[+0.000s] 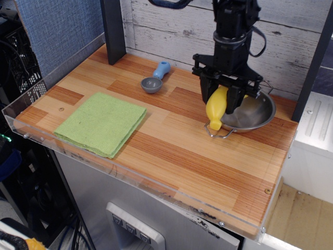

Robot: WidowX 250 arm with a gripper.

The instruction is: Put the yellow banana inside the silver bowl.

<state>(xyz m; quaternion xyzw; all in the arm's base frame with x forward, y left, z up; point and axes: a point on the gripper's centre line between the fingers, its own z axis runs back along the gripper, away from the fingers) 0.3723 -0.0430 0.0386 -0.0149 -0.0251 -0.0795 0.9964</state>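
My black gripper point(223, 101) hangs over the left rim of the silver bowl point(255, 112) and is shut on the yellow banana point(215, 108). The banana hangs slantwise between the fingers, its lower tip over the bowl's near-left wire handle point(218, 133). The bowl stands on the right part of the wooden table; its left half is hidden behind the gripper and banana. I cannot tell whether the banana touches the rim.
A small grey scoop with a blue handle point(155, 78) lies at the back middle. A folded green cloth point(102, 123) lies at the left front. A dark post point(113, 31) stands at the back left. A clear plastic lip point(130, 179) edges the table.
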